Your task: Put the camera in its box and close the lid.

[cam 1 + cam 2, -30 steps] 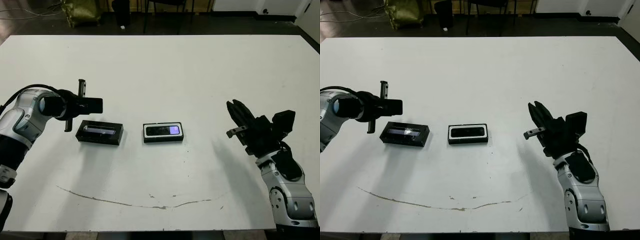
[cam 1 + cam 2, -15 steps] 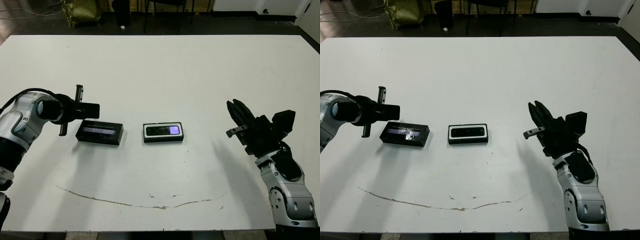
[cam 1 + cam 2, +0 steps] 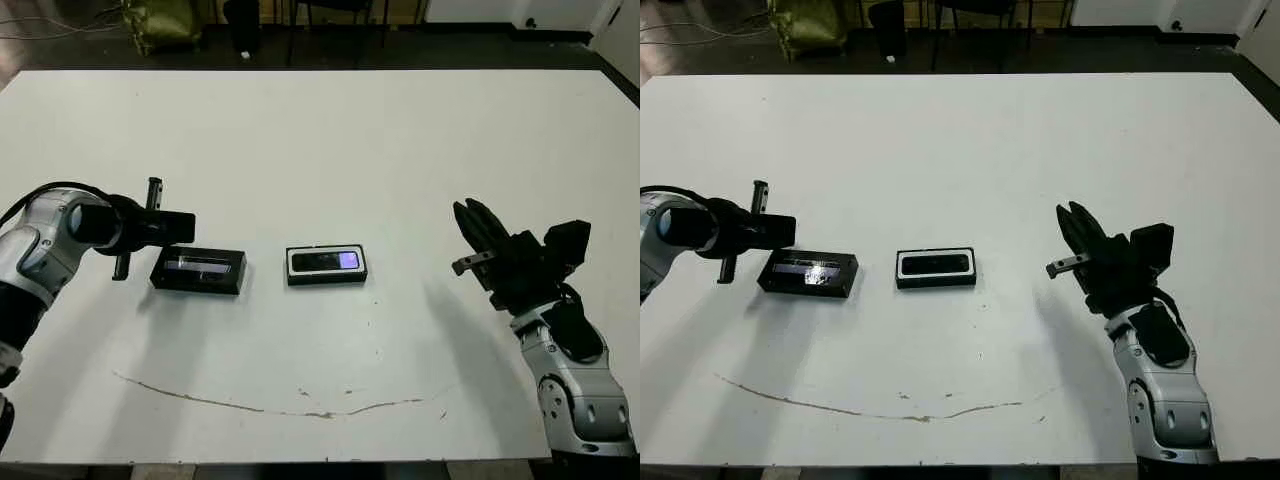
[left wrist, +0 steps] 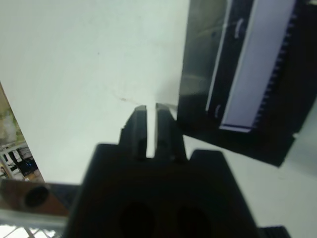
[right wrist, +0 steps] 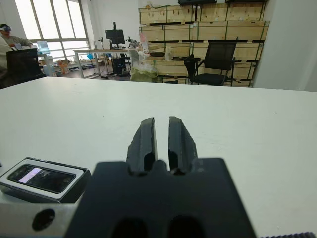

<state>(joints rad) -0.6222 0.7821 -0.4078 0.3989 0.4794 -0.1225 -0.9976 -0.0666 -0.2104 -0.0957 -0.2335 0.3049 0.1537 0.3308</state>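
The camera (image 3: 327, 261), a slim black bar with a bluish-purple screen at its right end, lies inside the white-lined black box (image 3: 292, 266) at mid-table. To its left the lid (image 3: 198, 270) lies flat, black with a glossy pale strip (image 4: 257, 64) on top. My left gripper (image 3: 189, 229) is shut and empty, low over the table just beyond the lid's far left part, fingertips (image 4: 140, 116) close to its edge. Far to the right, my right gripper (image 3: 470, 218) is shut, empty and raised; its wrist view shows the box (image 5: 74, 186) with the camera (image 5: 40, 178) in it.
A thin dark curved mark (image 3: 300, 400) runs along the table near the front edge. Beyond the table stand a black office chair (image 5: 210, 64), desks and shelves of boxes, with a person (image 5: 6, 37) far off.
My left gripper has dropped lower and drawn back a little to the left, ending close to the lid's far left edge. The lid now lies slightly straighter. The right arm has not moved.
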